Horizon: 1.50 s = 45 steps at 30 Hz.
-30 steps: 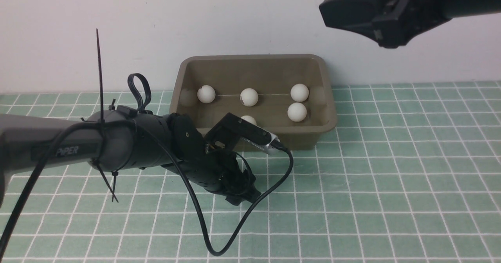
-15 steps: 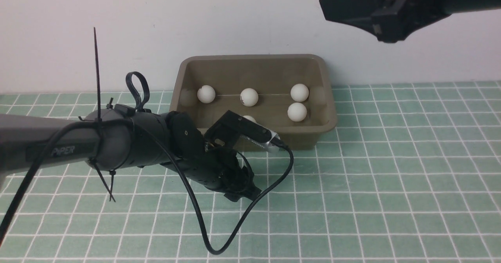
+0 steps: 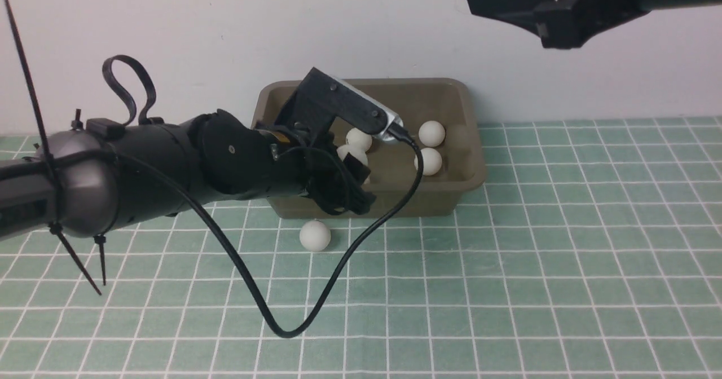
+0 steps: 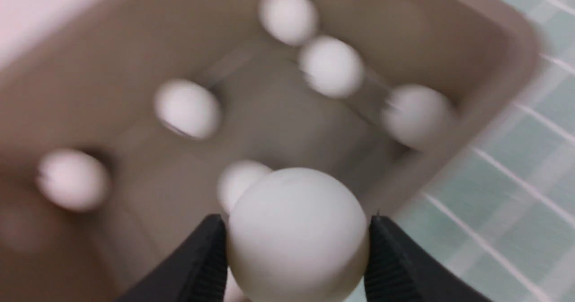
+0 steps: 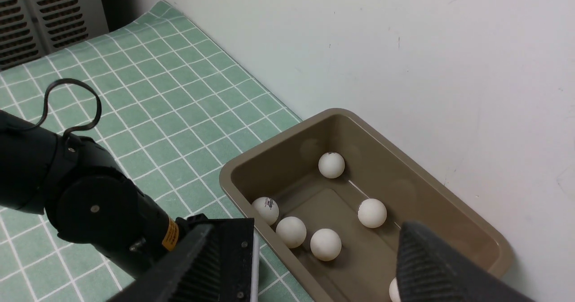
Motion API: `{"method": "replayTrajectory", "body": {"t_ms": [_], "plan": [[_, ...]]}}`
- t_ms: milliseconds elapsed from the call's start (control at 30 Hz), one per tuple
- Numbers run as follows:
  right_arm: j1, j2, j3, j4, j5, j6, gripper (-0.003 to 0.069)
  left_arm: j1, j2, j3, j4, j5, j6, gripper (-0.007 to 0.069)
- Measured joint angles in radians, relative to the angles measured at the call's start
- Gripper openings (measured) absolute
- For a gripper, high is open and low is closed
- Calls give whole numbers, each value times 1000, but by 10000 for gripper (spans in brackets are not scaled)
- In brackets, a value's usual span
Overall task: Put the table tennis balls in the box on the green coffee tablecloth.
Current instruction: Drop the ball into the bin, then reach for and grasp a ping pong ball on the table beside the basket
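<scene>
White ball (image 4: 296, 234) pinched by L gripper (image 4: 296, 223) hangs by near rim of box (image 3: 434, 201) mid-frame, so best move further in & release low to avoid bounce-out; R gripper (image 5: 314, 225) spread, empty, upper right; another ball (image 3: 315, 236) lies on green cloth (image 3: 536, 266) below box.

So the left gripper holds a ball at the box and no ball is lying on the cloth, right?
Not quite: the front view shows one loose ball lying on the green cloth, just in front of the box. The left gripper does hold a second ball at the box.
</scene>
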Motion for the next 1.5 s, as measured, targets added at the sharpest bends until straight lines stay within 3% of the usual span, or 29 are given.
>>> {"method": "replayTrajectory", "body": {"t_ms": [167,267,433,733,1033,1233,1500], "plan": [[0,0,0,3,5,0,442,7,94,-51,-4,-138,31,352],[0,0,0,9,18,0,442,21,159,-133,-7,-136,32,352],[0,0,0,20,48,0,442,61,225,-267,-23,44,32,356],[0,0,0,28,53,0,442,95,199,-308,-74,264,30,443],[0,0,0,31,62,-1,442,128,48,-308,-71,511,-37,423],[0,0,0,41,64,-3,442,182,-97,-309,99,816,-203,344],[0,0,0,44,65,-10,442,205,-159,-291,252,1021,-381,321]]}}
